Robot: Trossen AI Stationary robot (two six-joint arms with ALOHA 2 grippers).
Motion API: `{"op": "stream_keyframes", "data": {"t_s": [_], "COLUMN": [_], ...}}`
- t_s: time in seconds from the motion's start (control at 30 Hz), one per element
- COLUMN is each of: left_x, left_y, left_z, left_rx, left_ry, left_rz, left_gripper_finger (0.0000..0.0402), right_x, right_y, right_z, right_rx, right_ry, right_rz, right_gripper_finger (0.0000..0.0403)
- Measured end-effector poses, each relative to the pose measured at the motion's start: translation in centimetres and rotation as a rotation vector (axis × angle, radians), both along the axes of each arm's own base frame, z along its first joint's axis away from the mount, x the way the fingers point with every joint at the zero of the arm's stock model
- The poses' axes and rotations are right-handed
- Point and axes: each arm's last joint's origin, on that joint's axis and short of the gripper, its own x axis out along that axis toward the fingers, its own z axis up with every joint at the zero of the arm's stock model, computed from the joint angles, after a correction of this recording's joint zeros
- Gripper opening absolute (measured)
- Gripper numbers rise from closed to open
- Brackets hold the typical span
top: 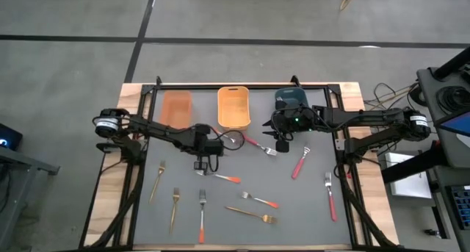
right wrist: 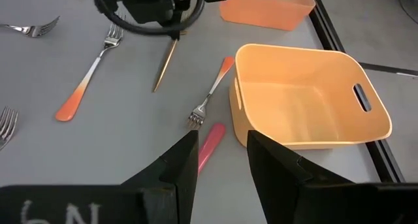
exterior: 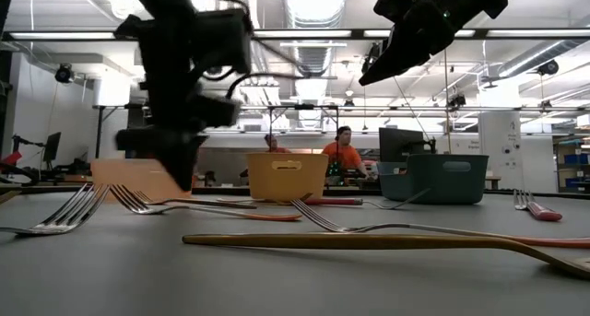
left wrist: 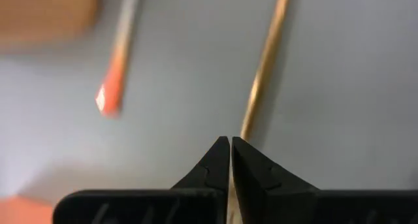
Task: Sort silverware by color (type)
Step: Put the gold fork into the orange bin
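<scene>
1. The left gripper [top: 202, 164] is at the middle of the bench, slightly toward the left edge, pointing down at the grey mat [top: 308, 208]. Its jaws are clenched on the handle of a gold fork [left wrist: 264, 67]; in the left wrist view the fingertips [left wrist: 222, 162] meet with the gold handle running out from between them.
2. An orange-handled fork [top: 220, 176] lies just beside the left gripper, toward the near edge.
3. The right gripper [top: 281, 144] hangs over the far half of the bench, in front of the dark teal bin [top: 292, 99]. Its jaws are released and hold nothing.
4. A pink-handled fork [top: 258, 145] lies just beside the right gripper, in front of the yellow bin [top: 233, 109].
5. The yellow bin stands at the middle of the far edge, between the orange bin [top: 176, 109] and the dark teal bin.
6. The remaining silverware is spread on the mat: gold forks near the left edge [top: 156, 180] and the near edge [top: 251, 214], a pink-handled fork [top: 330, 197] near the right edge.
</scene>
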Motion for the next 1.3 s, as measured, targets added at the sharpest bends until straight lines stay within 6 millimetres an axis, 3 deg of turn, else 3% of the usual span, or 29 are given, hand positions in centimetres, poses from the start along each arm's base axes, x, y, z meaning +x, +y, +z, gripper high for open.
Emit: {"op": "stream_keyframes", "data": {"t_s": [0.17, 0.3, 0.73, 1.3], "left_x": [2.1, 2.7, 3.2, 3.0], "left_y": [0.0, 0.1, 0.0, 0.0], "left_z": [0.6, 0.3, -1.5, -1.8], "left_rx": [-0.010, -0.026, -0.049, -0.060], "left_ry": [-0.211, -0.271, -0.266, -0.253], "left_rz": [0.017, 0.066, 0.157, 0.175], "left_gripper_finger": [0.0000, 0.0000, 0.0000, 0.0000], "right_x": [0.0, 0.0, 0.0, 0.0], "right_y": [0.0, 0.0, 0.0, -0.1], "right_z": [0.0, 0.0, 0.0, 0.0], "right_rx": [-0.001, -0.001, -0.006, -0.020], "right_ry": [0.000, 0.000, 0.001, 0.004], "right_rz": [-0.002, -0.002, -0.006, -0.016], "right_gripper_finger": [0.0123, 0.0123, 0.0123, 0.0123]}}
